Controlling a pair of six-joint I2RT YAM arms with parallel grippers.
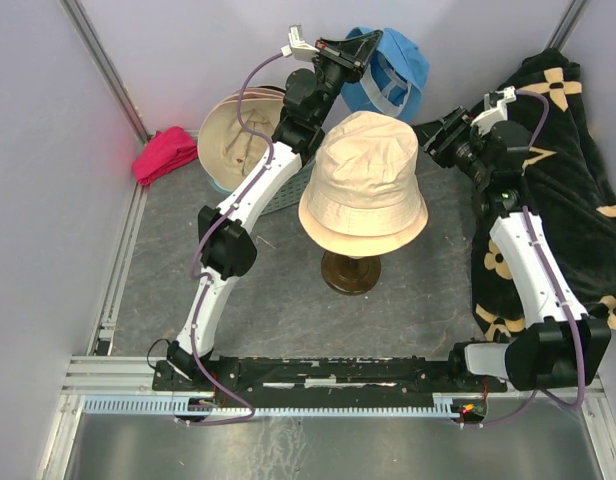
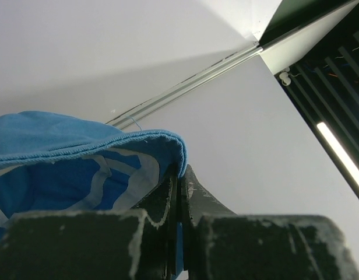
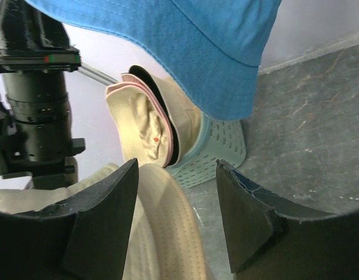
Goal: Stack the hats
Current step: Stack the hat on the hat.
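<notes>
Left gripper (image 1: 360, 48) pinches soft blue fabric bucket hat (image 1: 396, 68), upper centre | right gripper (image 1: 433, 135) gapes empty beside cream fabric bucket hat (image 1: 363, 180), mid-frame

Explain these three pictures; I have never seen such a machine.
These are two white-and-black robot arms bolted to a grey table, each ending in a two-finger gripper. The wide picture looks down from above; the other two come from cameras on the wrists. The left gripper is shut on the brim of a blue fabric bucket hat, holding it up. The right gripper is open and empty, near a cream fabric bucket hat on a round wooden stand. More hats, cream and pink, sit in a pale green perforated basket. A magenta cloth and a black flowered cloth lie at the sides.
</notes>
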